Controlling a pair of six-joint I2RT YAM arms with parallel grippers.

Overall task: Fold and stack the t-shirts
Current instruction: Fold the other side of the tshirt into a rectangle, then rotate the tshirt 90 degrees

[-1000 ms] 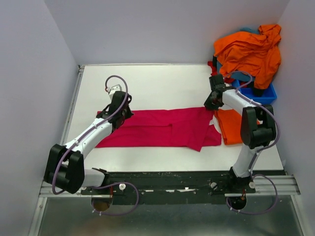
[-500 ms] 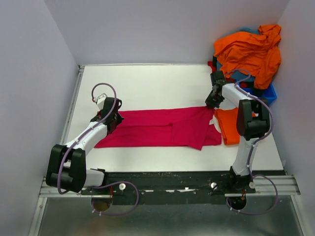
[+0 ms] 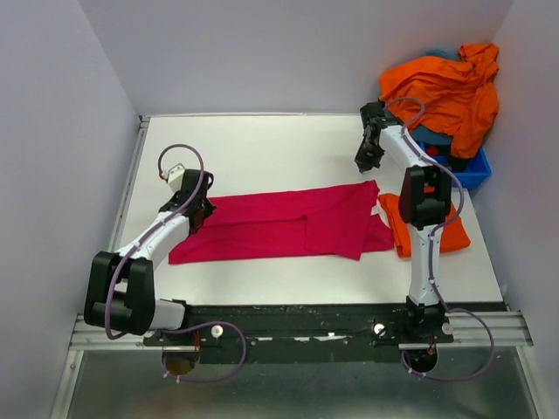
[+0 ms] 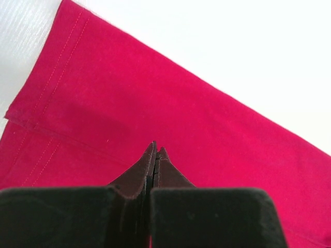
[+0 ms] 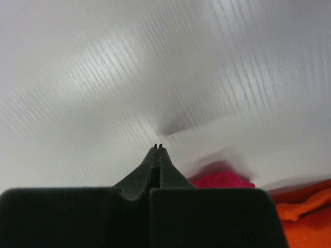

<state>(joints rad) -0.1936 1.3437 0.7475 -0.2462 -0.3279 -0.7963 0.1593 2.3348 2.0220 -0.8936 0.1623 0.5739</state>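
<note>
the spread t-shirt (image 3: 288, 225) is plain magenta-pink, the table (image 3: 262, 148) white, the bin (image 3: 472, 171) blue.

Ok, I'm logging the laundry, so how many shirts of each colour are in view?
Magenta: 1, the magenta t-shirt spread flat.
Orange: 2, the folded orange t-shirt and the heaped orange t-shirt.
Teal: 1, the teal cloth, mostly buried.
Total: 4 in view; the heap may hide more.

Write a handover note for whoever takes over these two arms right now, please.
Left gripper: shut, nothing visibly held, over the pink t-shirt near its left end.
Right gripper: shut, empty, over bare table beyond the shirt's far right corner.
Done: pink t-shirt partly folded into a long band; orange t-shirt lies flat to its right.
Left: finish pink, stack it, then the heap of t-shirts on the blue bin.
</note>
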